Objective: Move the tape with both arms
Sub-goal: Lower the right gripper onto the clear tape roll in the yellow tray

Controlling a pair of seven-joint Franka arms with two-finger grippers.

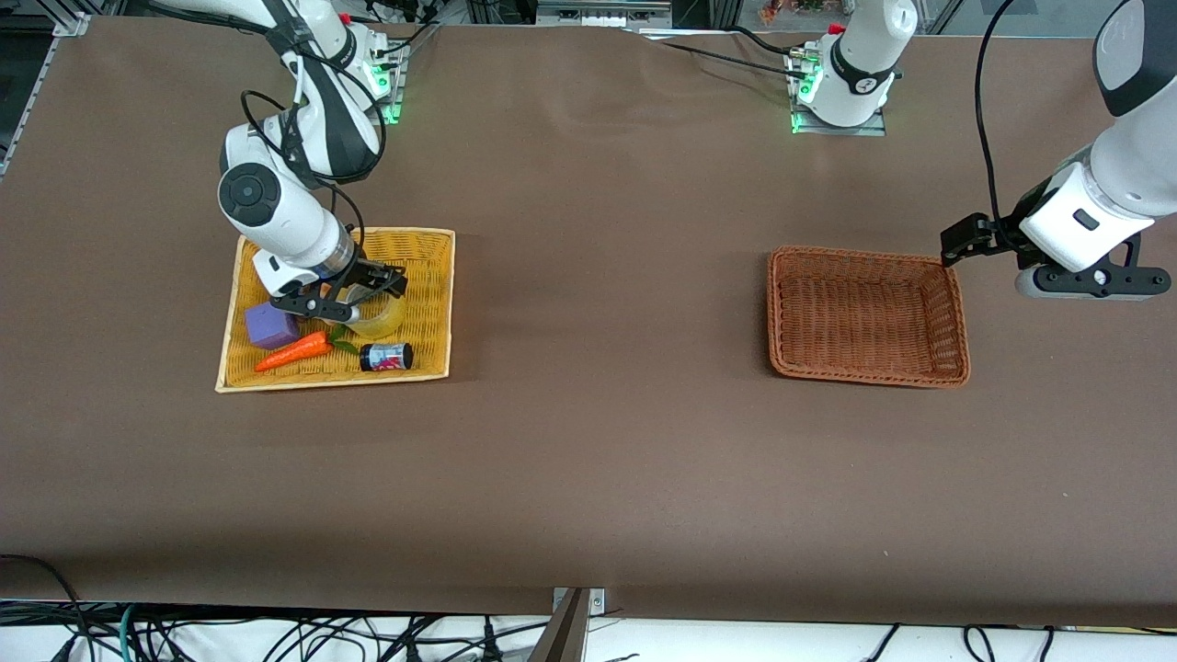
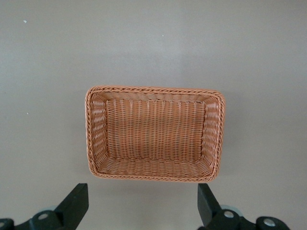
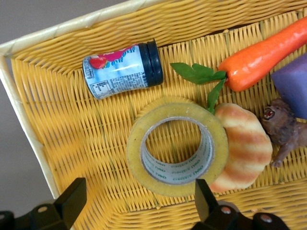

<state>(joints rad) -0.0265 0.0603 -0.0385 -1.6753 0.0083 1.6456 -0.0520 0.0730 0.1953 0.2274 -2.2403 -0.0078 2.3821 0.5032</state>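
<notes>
Right gripper (image 1: 354, 299) hovers low over the yellow tray (image 1: 432, 303), fingers spread wide and empty, just above the tape (image 3: 177, 146). The tape lies flat in the tray, croissant toy (image 3: 244, 146) touching it at 3 o'clock in the right wrist view, small jar (image 3: 122, 69) near at 11, carrot (image 3: 268, 55) at 1. Step in hand: reaching for the pick. Next move likely needs descent with one finger into the core. Left gripper (image 1: 961, 241) waits, fingers apart, beside the brown basket (image 1: 956, 313).

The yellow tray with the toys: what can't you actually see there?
- Front view: the tape and the croissant toy are largely covered by the right gripper over the yellow tray.
- Right wrist view: the purple block and carrot are cut off by the picture's edge.
- Jar label: print too small to read.
</notes>
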